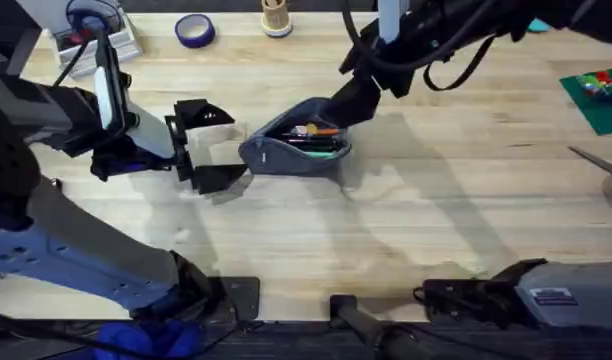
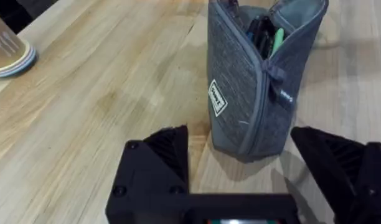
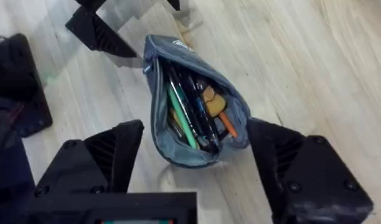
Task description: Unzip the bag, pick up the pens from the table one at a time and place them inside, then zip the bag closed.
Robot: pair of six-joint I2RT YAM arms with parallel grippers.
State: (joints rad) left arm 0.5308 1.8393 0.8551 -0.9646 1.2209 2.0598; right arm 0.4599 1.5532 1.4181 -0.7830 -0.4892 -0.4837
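Note:
The grey-blue bag stands unzipped on the table, its mouth gaping. Inside lie the pens: a green one and several dark ones, beside some orange items. The green pen also peeks out of the bag in the left wrist view, above the zipper pull tab. My left gripper is open just left of the bag's near end, its fingers apart just short of that end. My right gripper hovers open over the bag's far end, holding nothing.
A purple tape roll, a wooden cup and a white box sit along the back edge. A green mat with coloured blocks lies at the far right. Bare wood stretches in front of the bag.

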